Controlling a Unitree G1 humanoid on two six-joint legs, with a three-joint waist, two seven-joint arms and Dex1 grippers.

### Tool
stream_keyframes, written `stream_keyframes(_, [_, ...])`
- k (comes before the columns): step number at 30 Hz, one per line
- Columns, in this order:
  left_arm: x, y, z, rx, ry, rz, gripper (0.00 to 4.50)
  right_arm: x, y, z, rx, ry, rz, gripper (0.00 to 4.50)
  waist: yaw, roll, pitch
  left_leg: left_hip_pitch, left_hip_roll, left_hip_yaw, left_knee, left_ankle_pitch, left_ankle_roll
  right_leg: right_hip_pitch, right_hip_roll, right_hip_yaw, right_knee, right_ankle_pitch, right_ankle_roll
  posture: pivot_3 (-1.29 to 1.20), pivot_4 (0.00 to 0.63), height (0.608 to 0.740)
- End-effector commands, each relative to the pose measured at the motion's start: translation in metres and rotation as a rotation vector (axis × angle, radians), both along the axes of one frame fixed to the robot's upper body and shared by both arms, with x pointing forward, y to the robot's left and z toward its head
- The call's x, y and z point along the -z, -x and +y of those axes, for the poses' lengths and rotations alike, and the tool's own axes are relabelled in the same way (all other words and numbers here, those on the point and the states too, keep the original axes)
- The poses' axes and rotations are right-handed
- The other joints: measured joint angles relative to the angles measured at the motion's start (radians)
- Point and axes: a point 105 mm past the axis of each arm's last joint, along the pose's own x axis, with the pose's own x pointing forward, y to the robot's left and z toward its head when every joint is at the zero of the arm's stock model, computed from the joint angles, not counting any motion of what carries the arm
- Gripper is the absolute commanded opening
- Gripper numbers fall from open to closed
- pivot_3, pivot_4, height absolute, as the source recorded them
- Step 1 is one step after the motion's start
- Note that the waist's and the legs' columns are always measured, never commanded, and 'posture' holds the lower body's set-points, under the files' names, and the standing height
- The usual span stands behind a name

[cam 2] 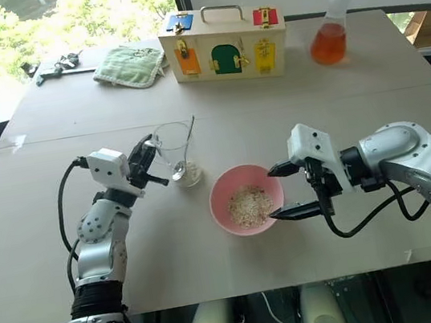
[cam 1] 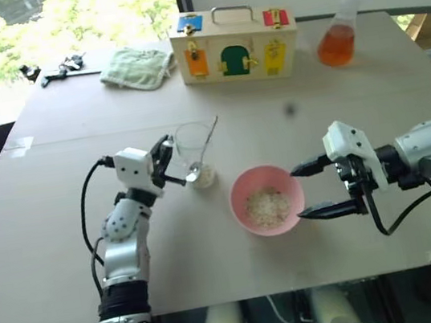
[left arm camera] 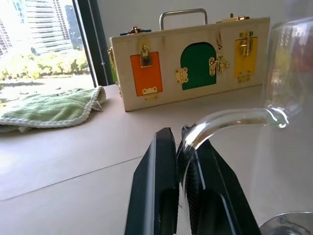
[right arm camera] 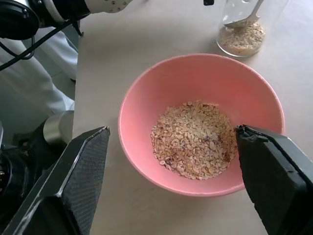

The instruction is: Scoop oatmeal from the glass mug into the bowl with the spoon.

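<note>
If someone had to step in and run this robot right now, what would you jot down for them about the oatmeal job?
Left tool: fingers nearly closed around the handle of the glass mug; whether it grips firmly is unclear.
Right tool: wide open, holding nothing, beside the bowl.
Spoon: standing in the mug, leaning on the rim.
Oatmeal: a heap lies in the pink bowl; a thin layer remains at the mug's bottom.
Done: most oatmeal looks moved, spoon put back in the mug.
Left: probably just scoop out the remainder, if wanted, then let go of the mug.
</note>
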Motion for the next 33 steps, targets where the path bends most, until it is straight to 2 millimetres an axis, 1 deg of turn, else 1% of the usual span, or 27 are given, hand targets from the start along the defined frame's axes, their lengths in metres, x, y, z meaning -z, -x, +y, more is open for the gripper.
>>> stream_keyframes(1, [-0.008,0.009,0.006,0.002,-0.003,-0.027,1.94,-0.003,-0.003,-0.006,0.024,-0.012,-0.035,4.19,0.000,0.000,0.000,0.000,0.000,0.000,0.000,0.000,0.000,0.000,0.000,0.000,0.000,0.000,0.000,0.00,0.150,0.740])
stream_keyframes(6, [0.000,0.016,0.010,0.007,-0.028,0.002,4.34,-0.006,-0.009,-0.011,0.088,-0.064,-0.049,4.19,0.000,0.000,0.000,0.000,-0.001,-0.001,0.000,0.000,0.000,0.001,0.000,-0.001,0.000,0.000,0.000,0.00,0.150,0.740])
stream_keyframes(7, [-0.001,0.018,0.012,0.001,-0.037,-0.003,4.44,-0.008,-0.011,-0.013,0.106,-0.082,-0.054,4.19,0.000,0.000,0.000,0.000,-0.001,-0.001,0.000,0.000,0.000,0.001,0.000,-0.001,0.000,0.000,0.000,0.00,0.150,0.740])
stream_keyframes(10, [-0.004,0.028,0.018,0.001,-0.058,0.002,4.44,-0.012,-0.012,-0.022,0.161,-0.131,-0.045,4.19,0.000,-0.001,0.000,0.000,0.000,-0.001,0.000,0.000,0.000,0.001,0.000,-0.001,0.000,0.000,0.000,0.00,0.150,0.740])
stream_keyframes(14, [-0.005,0.044,0.023,0.017,-0.093,0.024,4.44,-0.007,-0.011,-0.038,0.231,-0.136,-0.038,4.19,0.000,-0.001,0.000,0.000,0.000,-0.001,0.000,0.000,0.000,0.001,0.000,0.000,-0.001,0.000,0.000,0.00,0.150,0.740])
stream_keyframes(19, [-0.012,0.071,0.028,0.044,-0.115,0.060,4.44,-0.003,-0.012,-0.065,0.376,-0.206,-0.033,4.19,0.000,-0.001,0.000,0.002,0.001,-0.001,0.000,0.000,0.000,0.002,-0.001,0.000,-0.001,0.000,0.000,0.00,0.150,0.740])
stream_keyframes(22, [-0.011,0.092,0.026,0.084,-0.132,0.111,4.44,0.001,-0.009,-0.079,0.448,-0.273,-0.040,4.19,0.000,-0.001,-0.001,0.002,0.001,-0.001,0.000,0.000,0.000,0.003,0.000,0.000,0.000,0.000,0.000,0.00,0.150,0.740])
stream_keyframes(25, [-0.001,0.111,0.023,0.113,-0.117,0.203,4.44,0.013,-0.005,-0.093,0.534,-0.304,-0.027,4.19,0.000,0.000,-0.001,0.002,0.001,-0.001,0.000,0.000,0.000,0.003,0.000,0.000,-0.001,0.000,0.000,0.00,0.150,0.740])
stream_keyframes(28, [0.025,0.125,0.022,0.103,-0.143,0.347,4.44,0.031,0.004,-0.102,0.575,-0.302,-0.006,4.19,0.001,0.000,-0.001,0.003,0.001,-0.001,0.000,-0.001,0.001,0.003,0.000,0.000,-0.001,0.000,0.000,0.00,0.150,0.740])
stream_keyframes(31, [0.037,0.132,0.019,0.106,-0.190,0.385,4.44,0.046,0.009,-0.106,0.576,-0.261,-0.021,4.19,0.000,0.000,-0.001,0.003,0.000,-0.001,0.000,-0.003,0.004,0.003,0.001,0.001,-0.001,-0.001,0.000,0.00,0.150,0.740])
stream_keyframes(33, [0.043,0.133,0.022,0.090,-0.181,0.407,4.44,0.054,0.010,-0.108,0.570,-0.239,-0.041,4.19,0.000,0.000,-0.001,0.003,0.000,-0.001,0.000,-0.003,0.004,0.003,0.001,0.001,0.000,-0.001,0.000,0.00,0.150,0.740])
